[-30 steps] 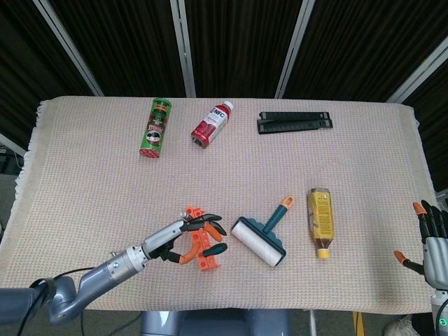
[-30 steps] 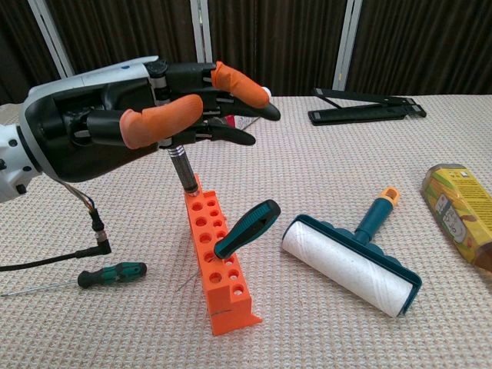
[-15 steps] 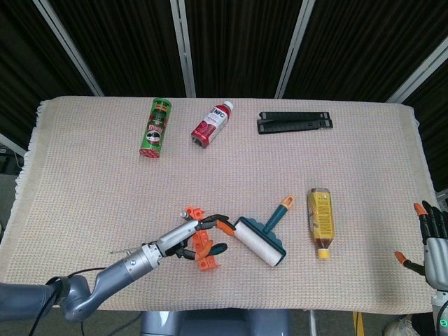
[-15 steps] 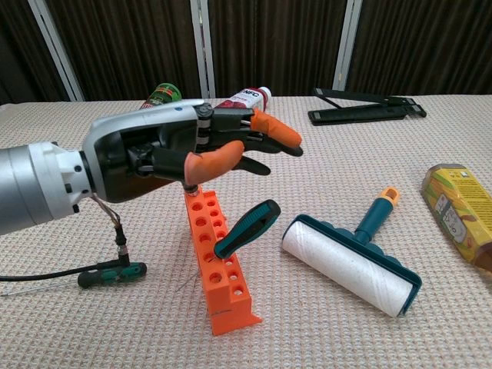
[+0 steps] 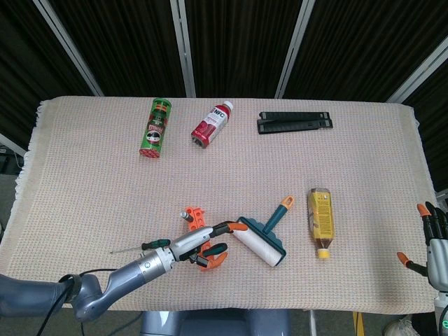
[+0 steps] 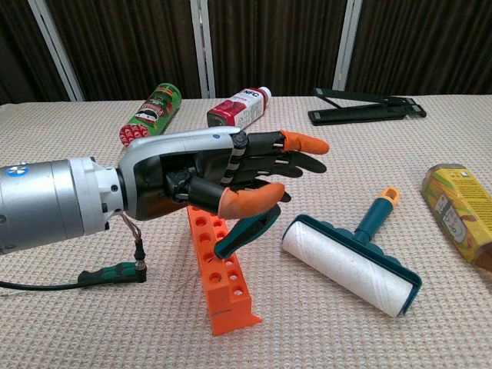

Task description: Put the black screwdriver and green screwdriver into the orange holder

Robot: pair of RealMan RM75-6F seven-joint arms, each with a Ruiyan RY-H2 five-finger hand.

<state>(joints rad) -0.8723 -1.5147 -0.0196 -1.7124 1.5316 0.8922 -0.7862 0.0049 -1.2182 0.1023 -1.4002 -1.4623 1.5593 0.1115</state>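
Orange holder [image 6: 219,273], green screwdriver [image 6: 111,272], beige woven tablecloth [image 5: 91,182]

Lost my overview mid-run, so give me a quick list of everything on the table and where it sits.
orange holder: 1, orange, near front edge, left of centre.
black screwdriver: 1, black and teal handle, standing tilted in the holder.
green screwdriver: 1, green and black handle, lying on the cloth left of the holder.
lint roller: 1, white roll, teal handle, right of the holder.
yellow bottle: 1, lying, right of the roller.
green can: 1, lying, far left.
red bottle: 1, white cap, lying beside the can.
black stand: 1, folded, far right.
left hand: fingers apart, over the holder.
right hand: at right edge, holding nothing.
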